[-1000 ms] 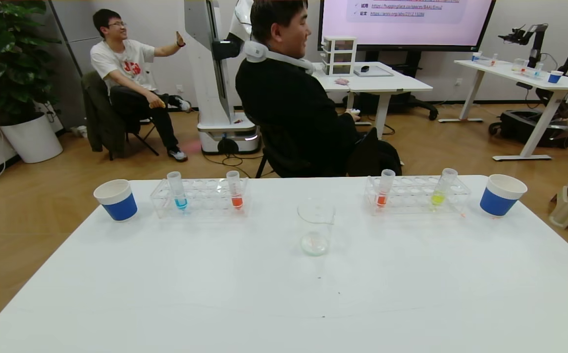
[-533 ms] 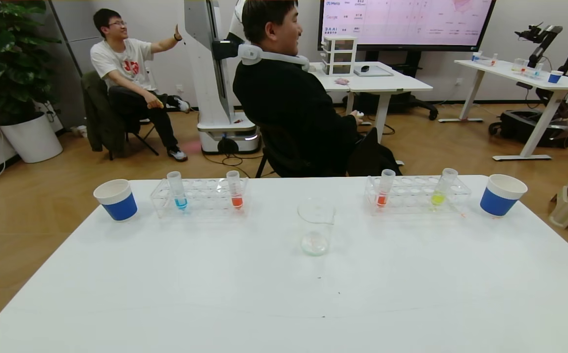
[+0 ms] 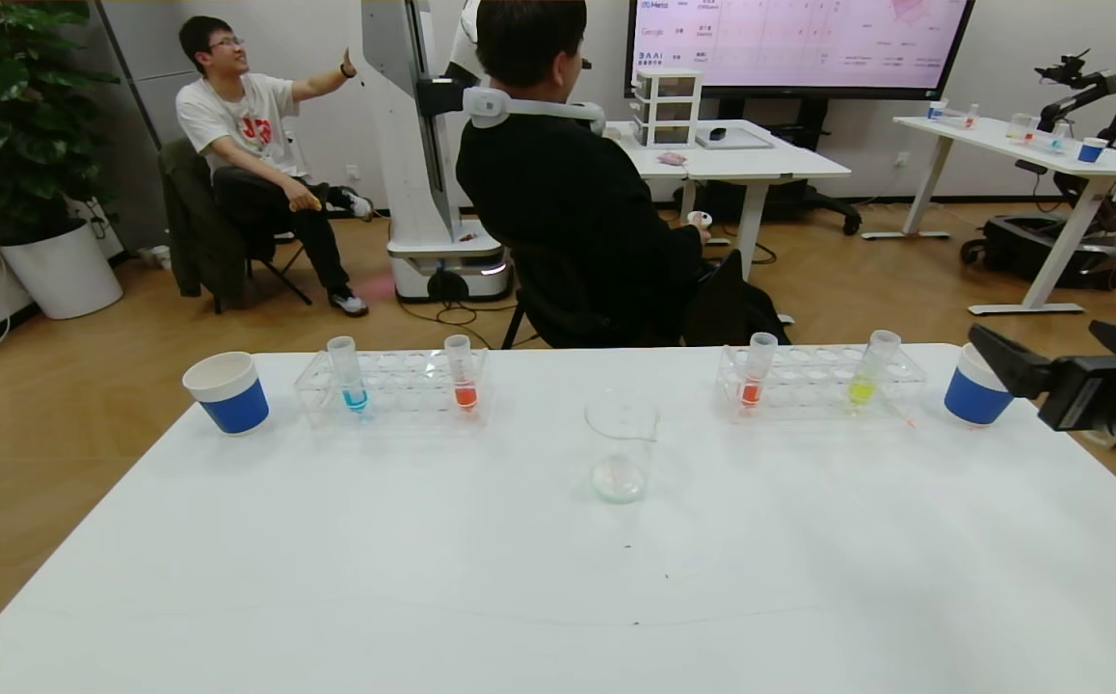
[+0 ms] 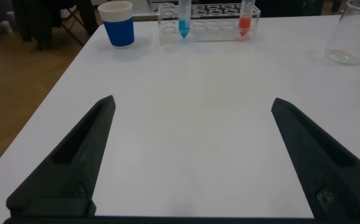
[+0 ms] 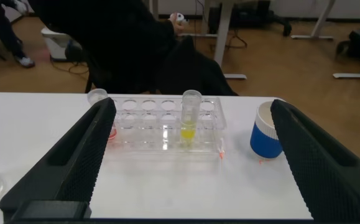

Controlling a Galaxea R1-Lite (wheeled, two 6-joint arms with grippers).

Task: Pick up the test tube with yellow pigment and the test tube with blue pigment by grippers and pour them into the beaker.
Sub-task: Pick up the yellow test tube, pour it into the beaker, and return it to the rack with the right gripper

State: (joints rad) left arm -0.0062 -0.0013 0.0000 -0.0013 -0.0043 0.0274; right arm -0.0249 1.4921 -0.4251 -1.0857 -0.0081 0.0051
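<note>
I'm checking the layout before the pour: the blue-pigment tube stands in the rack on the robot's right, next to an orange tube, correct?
Not quite. The test tube with blue pigment stands in the rack on the robot's left, as the head view shows. It does share that rack with an orange tube. The test tube with yellow pigment stands in the right rack.

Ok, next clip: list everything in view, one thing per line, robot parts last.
table: one, white, across the foreground.
beaker: one, clear glass, table centre.
test tube racks: two, clear, far edge, left and right.
test tube with blue pigment: one, left rack.
test tube with yellow pigment: one, right rack.
orange-red tubes: two, one per rack.
paper cups: two, blue and white, outside each rack.
people: two, seated behind.
right hand: open, black, near the right cup.
left hand: open, low over the table's near left.
</note>
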